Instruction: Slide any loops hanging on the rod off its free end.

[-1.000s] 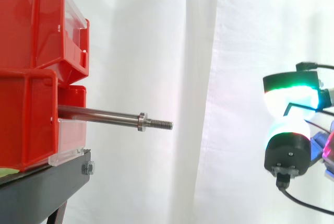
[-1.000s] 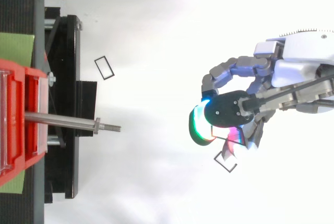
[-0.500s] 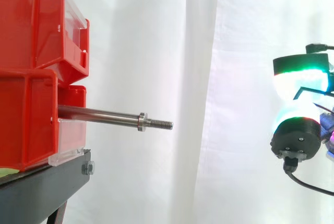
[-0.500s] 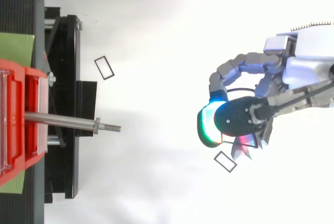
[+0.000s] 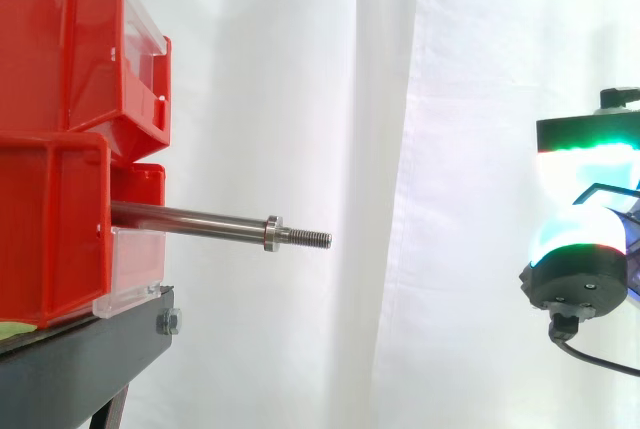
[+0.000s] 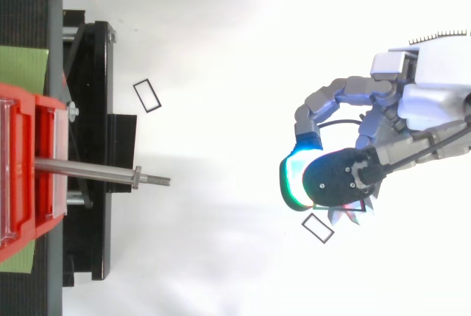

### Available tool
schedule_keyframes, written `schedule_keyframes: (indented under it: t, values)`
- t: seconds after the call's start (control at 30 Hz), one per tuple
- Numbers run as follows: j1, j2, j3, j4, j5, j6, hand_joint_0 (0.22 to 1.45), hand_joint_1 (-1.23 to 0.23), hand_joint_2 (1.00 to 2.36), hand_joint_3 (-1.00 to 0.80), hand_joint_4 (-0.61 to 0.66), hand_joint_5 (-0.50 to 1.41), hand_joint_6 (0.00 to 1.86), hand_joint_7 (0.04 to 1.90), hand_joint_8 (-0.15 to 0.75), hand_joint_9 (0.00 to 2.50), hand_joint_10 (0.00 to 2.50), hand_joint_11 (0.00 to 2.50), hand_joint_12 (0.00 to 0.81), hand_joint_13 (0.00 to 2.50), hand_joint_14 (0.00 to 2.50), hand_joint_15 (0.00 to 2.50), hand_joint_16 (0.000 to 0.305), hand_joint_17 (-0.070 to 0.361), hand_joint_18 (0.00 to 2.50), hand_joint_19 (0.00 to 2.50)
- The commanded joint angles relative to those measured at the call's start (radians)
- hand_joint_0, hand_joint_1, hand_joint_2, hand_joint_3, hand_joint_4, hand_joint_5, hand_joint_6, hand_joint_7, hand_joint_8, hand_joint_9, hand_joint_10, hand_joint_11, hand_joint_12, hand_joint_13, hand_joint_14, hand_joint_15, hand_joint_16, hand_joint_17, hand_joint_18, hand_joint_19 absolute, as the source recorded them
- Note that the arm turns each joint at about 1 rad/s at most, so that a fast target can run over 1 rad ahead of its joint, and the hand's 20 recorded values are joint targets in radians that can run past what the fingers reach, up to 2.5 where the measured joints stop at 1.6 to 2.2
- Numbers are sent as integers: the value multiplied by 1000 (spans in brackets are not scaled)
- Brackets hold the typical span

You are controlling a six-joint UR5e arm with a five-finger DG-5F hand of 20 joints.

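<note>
1. at the left of the side view, the rod (image 5: 190, 219) projects level from the red bins (image 5: 60, 69), its threaded free end pointing right.
2. a collar (image 5: 272, 233) sits just behind the thread.
3. the bins rest on a black stand (image 5: 80, 359).
4. the hand (image 6: 412, 102) hangs well apart from the free end, to its right, fingers loosely curled, grasping nothing.
</note>
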Motion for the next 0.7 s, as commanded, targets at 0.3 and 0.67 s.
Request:
schedule_keyframes:
  t: [0.3, 0.67]
  values:
    - [-1, 0, 0, -1, -3, -5, 603, -699, 1023, -206, -62, -171, 915, 1124, 308, 1139, 24, 731, 318, 1138, 13, 332, 47, 105, 1088, 421]
    - [0, 0, 0, 1, -5, -5, 613, -715, 1028, -147, -77, -167, 926, 1128, 313, 1015, 25, 775, 322, 1128, 15, 356, 47, 105, 1084, 421]
